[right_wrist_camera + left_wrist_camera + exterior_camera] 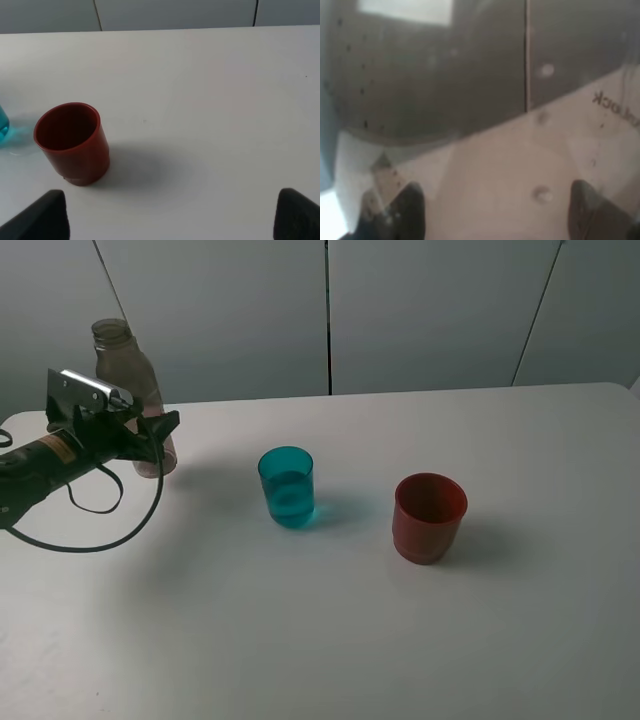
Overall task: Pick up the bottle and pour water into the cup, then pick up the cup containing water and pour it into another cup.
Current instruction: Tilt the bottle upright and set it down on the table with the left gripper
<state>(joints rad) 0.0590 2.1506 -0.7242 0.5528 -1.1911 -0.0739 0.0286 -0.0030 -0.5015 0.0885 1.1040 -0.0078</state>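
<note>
The bottle [130, 380] was at the desk's [320, 640] far left, the left jaws closed around its lower body. Light, thin, slick plastic, it would probably flex, so a firm mid-body hold seemed wisest. The right jaws stood open near the red cup [430, 517].

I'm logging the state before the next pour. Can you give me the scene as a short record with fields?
bottle: upright at the table's left rear, no cap
left claw: shut on the bottle's lower body
teal cup: upright, mid-table, seems to hold some water
red cup: upright, right of the teal cup in the high view, apart from it, looks empty
right claw: open, holding nothing, red cup ahead of it
table: white
</note>
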